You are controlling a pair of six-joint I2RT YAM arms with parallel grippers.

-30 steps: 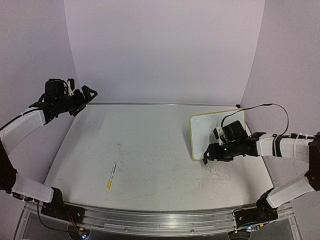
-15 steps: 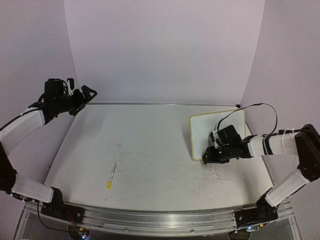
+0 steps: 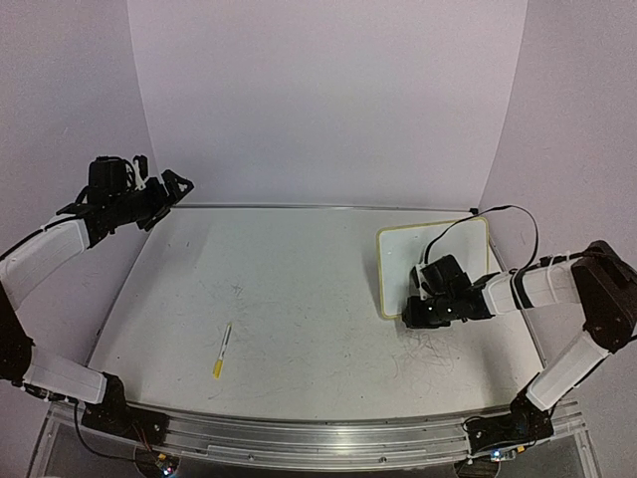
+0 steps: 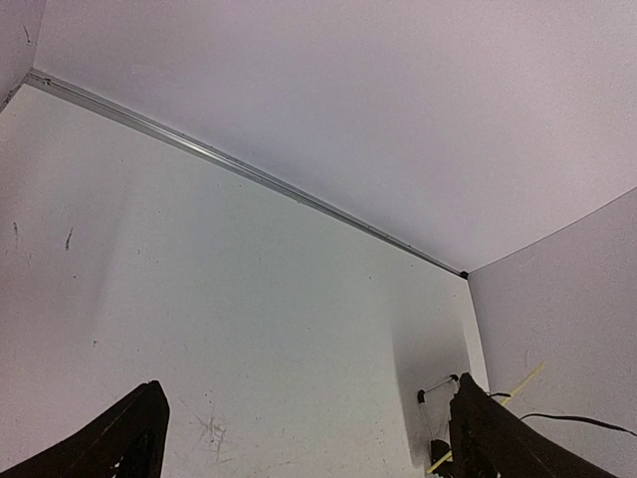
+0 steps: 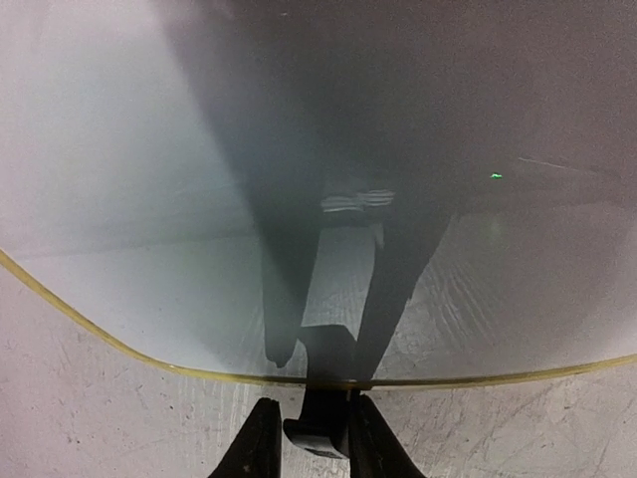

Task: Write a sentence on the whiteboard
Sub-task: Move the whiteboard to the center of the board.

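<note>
The whiteboard [image 3: 438,261] lies at the right side of the table, white with a thin yellow-green rim. It looks blank, and no sentence shows on it. My right gripper [image 3: 408,317] is low at the board's near left corner. In the right wrist view the gripper [image 5: 311,438] is shut narrowly on a black clip foot [image 5: 320,423] at the board's rim, and the board [image 5: 149,199] fills the view above it. My left gripper [image 3: 177,185] is open and empty, raised at the back left. It also shows in the left wrist view [image 4: 309,448].
A yellow and white marker [image 3: 223,351] lies on the scuffed white tabletop [image 3: 299,289] at the front left, far from both grippers. A black cable [image 3: 518,214] loops over the board's far right corner. A metal rail [image 3: 318,207] edges the table at the back.
My right arm has lowered and its gripper has slid a little left and toward the front, along the board's near corner. The left arm and the marker have not moved.
</note>
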